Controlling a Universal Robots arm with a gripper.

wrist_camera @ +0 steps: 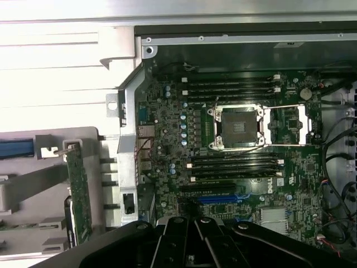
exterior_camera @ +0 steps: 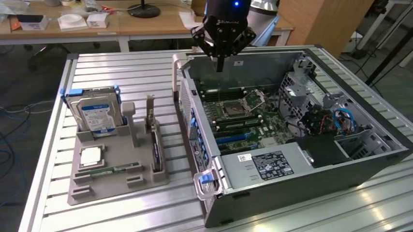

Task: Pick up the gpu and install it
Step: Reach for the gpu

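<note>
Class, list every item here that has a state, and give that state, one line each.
Case: open, lying on its side.
Gripper: shut, empty, above the case.
Gpu: standing on edge in the tray, untouched.
CPU socket: open, empty.
Hard drive: upright in the tray.

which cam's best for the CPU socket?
Wrist view: looks straight down on the socket, nothing in the way. Exterior view shows the socket at a slant, from farther off.
</note>
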